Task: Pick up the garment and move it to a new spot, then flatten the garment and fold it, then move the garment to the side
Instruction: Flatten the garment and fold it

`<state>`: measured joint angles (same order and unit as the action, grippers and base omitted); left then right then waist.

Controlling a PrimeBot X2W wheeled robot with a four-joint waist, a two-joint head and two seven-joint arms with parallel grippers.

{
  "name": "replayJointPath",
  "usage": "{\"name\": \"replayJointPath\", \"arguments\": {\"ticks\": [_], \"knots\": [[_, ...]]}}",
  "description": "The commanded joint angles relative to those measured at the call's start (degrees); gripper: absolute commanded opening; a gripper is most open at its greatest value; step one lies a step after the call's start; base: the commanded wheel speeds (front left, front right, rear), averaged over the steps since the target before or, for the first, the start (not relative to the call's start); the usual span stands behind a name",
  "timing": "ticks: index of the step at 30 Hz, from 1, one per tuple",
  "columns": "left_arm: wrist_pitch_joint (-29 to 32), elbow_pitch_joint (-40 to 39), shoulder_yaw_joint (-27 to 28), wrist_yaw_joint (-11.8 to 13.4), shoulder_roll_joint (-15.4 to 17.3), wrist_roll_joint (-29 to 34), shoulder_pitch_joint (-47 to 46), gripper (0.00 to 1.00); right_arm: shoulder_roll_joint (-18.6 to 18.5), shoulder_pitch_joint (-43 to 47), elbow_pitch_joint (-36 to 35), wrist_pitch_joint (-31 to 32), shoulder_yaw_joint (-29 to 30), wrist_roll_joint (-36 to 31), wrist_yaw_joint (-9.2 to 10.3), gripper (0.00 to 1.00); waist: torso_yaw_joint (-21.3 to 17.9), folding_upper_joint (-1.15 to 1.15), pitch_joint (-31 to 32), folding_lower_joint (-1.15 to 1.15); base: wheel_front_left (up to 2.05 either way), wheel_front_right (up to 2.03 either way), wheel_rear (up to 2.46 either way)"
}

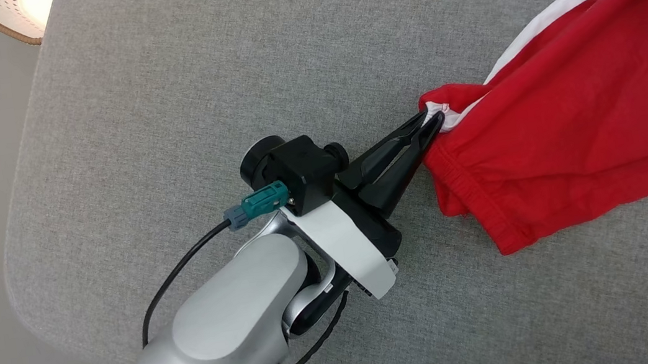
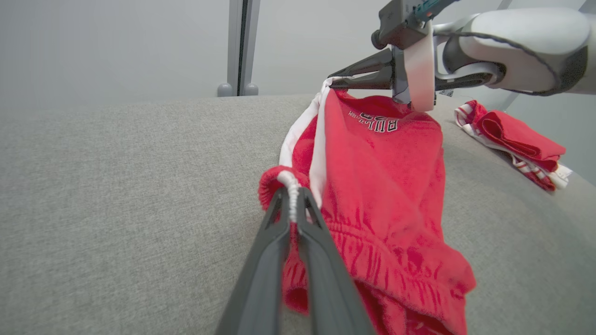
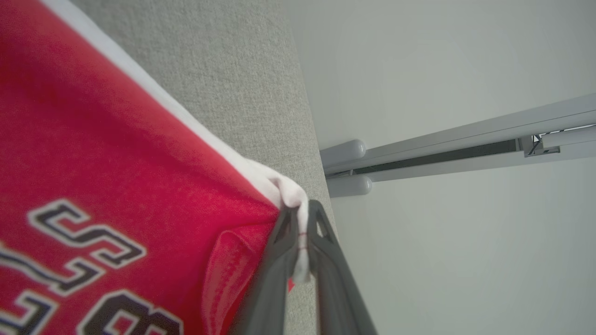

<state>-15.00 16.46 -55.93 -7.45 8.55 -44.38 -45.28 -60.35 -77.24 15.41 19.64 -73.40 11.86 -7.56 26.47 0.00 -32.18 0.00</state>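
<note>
firstly, head view: the left gripper point(image 1: 432, 121), mid-frame, is pointing toward the right edge, its jaws clenching a white-trimmed corner of the red garment point(image 1: 574, 130). the garment is stretching from centre right to the upper right corner, over the grey cushion point(image 1: 221, 64), with dark lettering showing at the right edge. a black cable point(image 1: 185, 269) is trailing from a teal connector point(image 1: 261, 201) toward the lower left. a pale object with a brown rim point(image 1: 14, 16) is sitting in the upper left corner.

next, left wrist view: the left gripper's fingers are rising from bottom centre, pinching white edging. the right gripper point(image 2: 333, 83), upper right, is clamping another white-edged corner, and the garment is sagging between the two grips. a second red-and-white bundle point(image 2: 512, 139) is lying at right, apart from the garment. a grey post point(image 2: 240, 46) is standing at top centre.

lastly, right wrist view: the right gripper's jaws, bottom centre, are nipping the white hem, with lettered red cloth covering the left half. a grey rail point(image 3: 465, 139) is running across the right.
</note>
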Motion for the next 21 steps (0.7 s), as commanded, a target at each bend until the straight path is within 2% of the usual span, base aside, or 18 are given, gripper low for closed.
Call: {"name": "replayJointPath", "arguments": {"ticks": [1, 2, 3, 9, 14, 16, 21], "knots": [[-0.23, 0.89, -0.23, -0.04, 0.23, 0.09, -1.23, 0.23, 0.32, -0.78, 0.56, -0.58, 0.02, -0.09, 0.15, 1.00, 0.10, 0.00, -0.19, 0.00, 0.00, 0.00, 0.00], [-0.23, 1.56, -0.38, -0.04, 0.15, -0.22, -1.26, 0.56, 0.42, -0.92, 1.10, -0.73, 0.02, 0.10, 0.15, 1.00, 0.10, 0.00, -0.23, 0.00, 0.00, 0.00, 0.00], [-0.23, 2.30, -0.55, -0.04, 0.12, -0.39, -1.33, 1.00, 0.57, -1.00, 1.66, -0.82, 0.01, 0.08, 0.15, 1.00, 0.08, 0.00, -0.23, 0.00, 0.00, 0.00, 0.00], [-0.23, 4.96, 0.31, -0.04, -0.18, -0.58, -1.49, 1.00, 1.89, -2.72, 5.43, -2.14, 0.02, 1.14, 0.15, 1.00, -0.83, 0.00, 0.74, 0.00, 0.00, 0.00, 0.00], [-0.24, 6.17, 2.27, -0.04, 0.70, 1.03, 0.03, 1.00, 4.39, -5.77, 10.65, -5.95, 0.13, 5.72, 0.15, 1.00, -2.29, 0.00, 2.98, 0.00, 0.00, 0.00, 0.00], [-0.23, 6.64, 3.77, -0.04, 1.04, 1.73, 0.71, 1.00, 6.09, -6.15, 13.73, -9.08, 1.88, 8.37, 0.15, 1.00, -3.05, 0.00, 4.12, 0.00, 0.00, 0.00, 0.00], [-0.23, 7.00, 9.80, -0.04, 2.07, 3.79, 3.55, 1.00, 12.66, -1.31, 22.83, -18.98, 12.07, 12.50, 0.14, 1.00, -5.24, 0.00, 8.19, 0.00, 0.00, 0.00, 0.00]]}}
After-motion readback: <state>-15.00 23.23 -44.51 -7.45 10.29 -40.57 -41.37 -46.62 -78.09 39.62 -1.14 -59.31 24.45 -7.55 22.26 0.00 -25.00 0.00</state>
